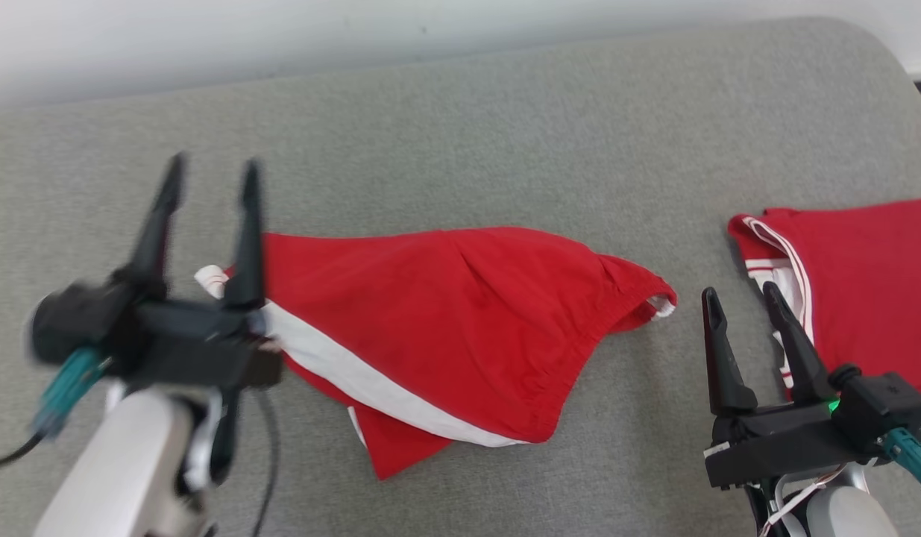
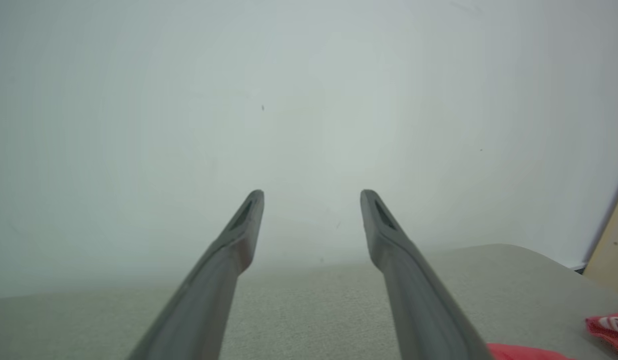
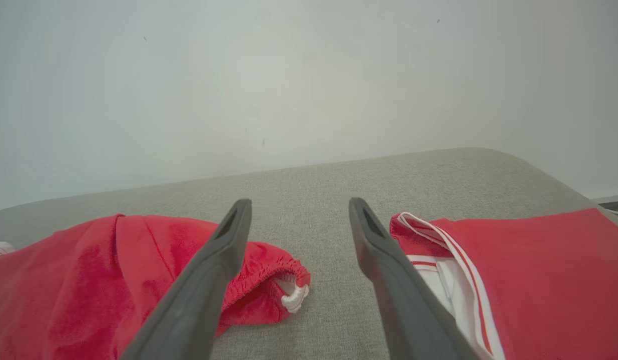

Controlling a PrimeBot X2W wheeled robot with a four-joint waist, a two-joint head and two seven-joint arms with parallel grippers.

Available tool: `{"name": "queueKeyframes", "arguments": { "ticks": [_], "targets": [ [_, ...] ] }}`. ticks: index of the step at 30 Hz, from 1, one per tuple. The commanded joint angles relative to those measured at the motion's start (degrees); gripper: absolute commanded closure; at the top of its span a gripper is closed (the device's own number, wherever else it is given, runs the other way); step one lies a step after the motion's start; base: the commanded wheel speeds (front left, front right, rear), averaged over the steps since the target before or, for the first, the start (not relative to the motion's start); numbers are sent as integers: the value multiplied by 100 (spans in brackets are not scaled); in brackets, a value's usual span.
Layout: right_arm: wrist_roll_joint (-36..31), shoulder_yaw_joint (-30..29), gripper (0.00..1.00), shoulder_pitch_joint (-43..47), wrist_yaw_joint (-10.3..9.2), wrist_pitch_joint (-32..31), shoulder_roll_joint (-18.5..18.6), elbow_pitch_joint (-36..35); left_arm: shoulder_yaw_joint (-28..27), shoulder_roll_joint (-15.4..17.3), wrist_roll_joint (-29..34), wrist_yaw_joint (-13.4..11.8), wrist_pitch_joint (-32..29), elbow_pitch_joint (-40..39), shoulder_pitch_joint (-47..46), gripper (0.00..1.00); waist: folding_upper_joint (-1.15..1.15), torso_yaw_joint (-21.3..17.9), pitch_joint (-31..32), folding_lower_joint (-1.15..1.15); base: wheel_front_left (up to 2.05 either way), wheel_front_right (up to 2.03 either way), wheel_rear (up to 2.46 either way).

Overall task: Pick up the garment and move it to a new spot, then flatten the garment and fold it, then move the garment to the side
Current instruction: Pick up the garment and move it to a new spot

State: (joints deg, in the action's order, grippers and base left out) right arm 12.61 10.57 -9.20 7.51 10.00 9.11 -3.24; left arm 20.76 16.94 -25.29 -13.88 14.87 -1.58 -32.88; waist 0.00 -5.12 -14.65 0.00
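Note:
The garment (image 1: 445, 321), red with a broad white stripe, lies crumpled across the middle of the grey padded table (image 1: 505, 134). My left gripper (image 1: 215, 165) hangs open above its left end, with nothing between the fingers. In the left wrist view, that gripper (image 2: 313, 195) points at the pale wall, and a sliver of the garment (image 2: 529, 352) shows at the bottom right. My right gripper (image 1: 740, 292) stands open and empty near the front edge, right of the garment's elastic end. In the right wrist view, the gripper (image 3: 299, 202) has the garment (image 3: 88, 280) on its left.
A second red garment (image 1: 863, 283) with white trim lies flat at the table's right edge; in the right wrist view it (image 3: 539, 280) sits just right of my fingers. A pale wall (image 1: 281, 37) runs behind the table. Bare grey padding lies along the back.

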Motion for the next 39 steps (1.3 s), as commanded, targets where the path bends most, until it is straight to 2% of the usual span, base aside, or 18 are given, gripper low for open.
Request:
{"name": "queueKeyframes", "arguments": {
  "ticks": [1,7,10,17,23,39],
  "targets": [
    [-22,1,0,74,-4,-18,36,-16,-91,57,80,0,22,-67,175,0,0,126,140,0,0,0,0],
    [-33,55,0,216,-4,-66,81,17,-873,233,464,175,20,-531,1140,0,0,231,373,0,0,0,0],
    [-23,55,0,292,-4,-89,118,24,-1167,212,658,284,21,-685,1590,0,0,272,490,0,0,0,0],
    [-53,148,0,511,-4,-179,162,81,-1607,-101,1139,493,21,-816,2538,0,0,288,832,0,0,0,0],
    [-90,217,0,774,-4,-239,175,104,-1690,-283,1437,640,22,-724,3047,0,0,295,1106,0,0,0,0],
    [-160,351,0,1174,-4,-424,93,-74,-1848,-590,1647,879,22,-560,3394,0,0,307,1441,0,0,0,0]
  ]
}}
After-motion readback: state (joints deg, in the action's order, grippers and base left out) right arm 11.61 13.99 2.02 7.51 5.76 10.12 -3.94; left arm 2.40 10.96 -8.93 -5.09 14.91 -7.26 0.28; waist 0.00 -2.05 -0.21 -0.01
